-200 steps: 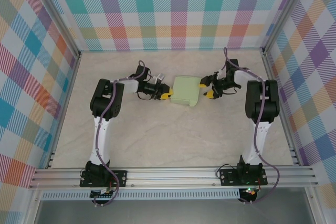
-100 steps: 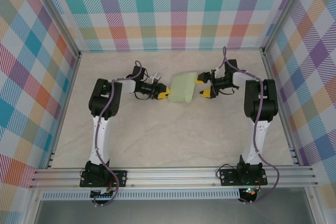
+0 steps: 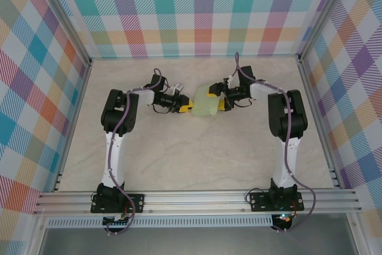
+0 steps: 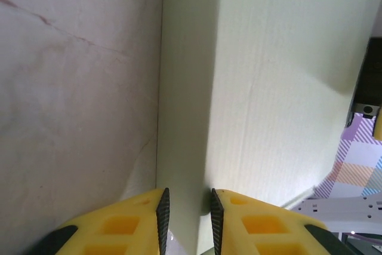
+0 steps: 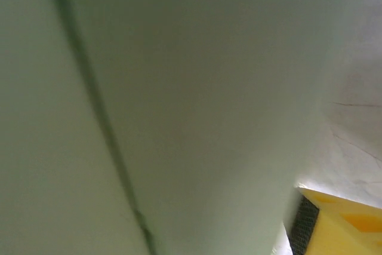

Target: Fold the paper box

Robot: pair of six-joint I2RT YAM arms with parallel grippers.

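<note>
Box (image 3: 205,107) was seen near the table's (image 3: 179,159) far edge, mid-width, between both grippers | left gripper (image 3: 186,108) was clamped on the box's left edge, card pinched between its pads (image 4: 163,216) | right gripper (image 3: 215,99) was spread apart at the box's right side, one finger (image 5: 340,219) beside the card

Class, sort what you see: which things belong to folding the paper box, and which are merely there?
For the job: paper box; left gripper, pinching its left edge; right gripper, at its right side.
Merely there: table; checked walls; metal rail.
</note>
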